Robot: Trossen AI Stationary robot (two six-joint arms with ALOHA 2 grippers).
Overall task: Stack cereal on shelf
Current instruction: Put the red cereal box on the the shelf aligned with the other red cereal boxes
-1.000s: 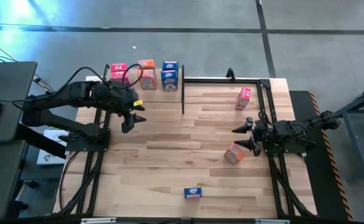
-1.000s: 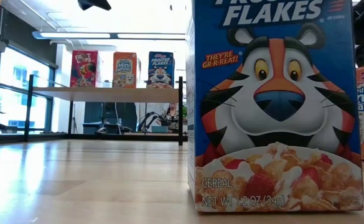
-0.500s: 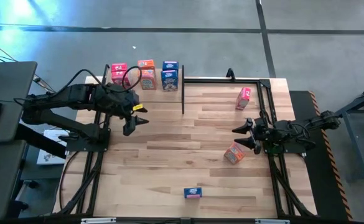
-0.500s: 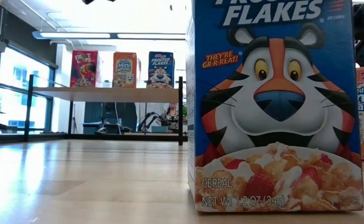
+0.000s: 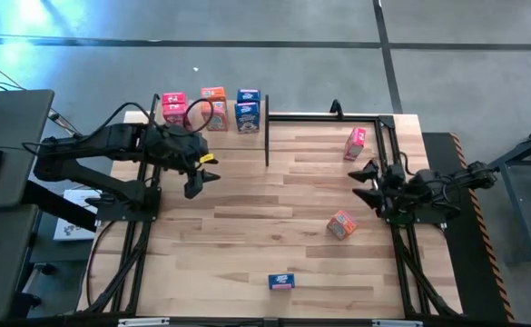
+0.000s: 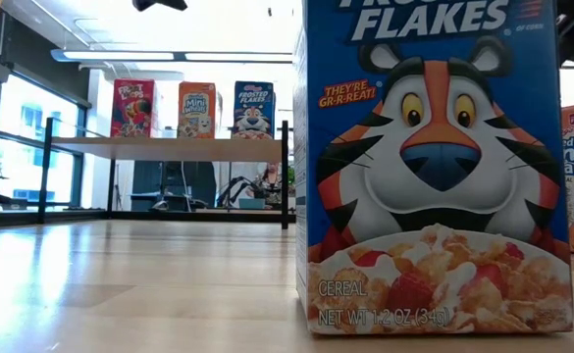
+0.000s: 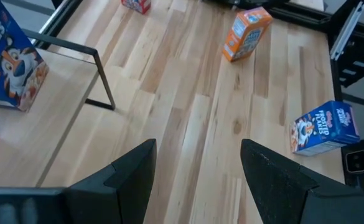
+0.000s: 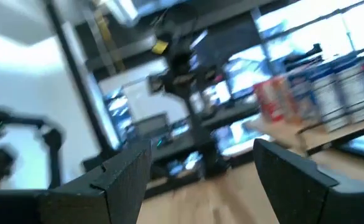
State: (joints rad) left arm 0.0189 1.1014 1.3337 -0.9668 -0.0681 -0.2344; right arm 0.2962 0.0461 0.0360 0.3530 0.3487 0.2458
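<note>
Shelf (image 5: 211,136) from above carries three cereal boxes (image 5: 212,108) at its far edge — left gripper (image 5: 197,178) hovers by its near edge, released and empty, right gripper (image 5: 366,183) well beside it, likewise spread — while the low view shows a blue box (image 6: 434,167) up close.

Right hand (image 5: 367,178) now farther from orange box (image 5: 341,223), nearer pink box (image 5: 356,139).

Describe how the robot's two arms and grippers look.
Both arms are dark, jointed links with black cables looping along them. The left gripper carries a small yellow marking near its two black fingers. The right gripper has matching pointed black fingers, broad and matte up close.
</note>
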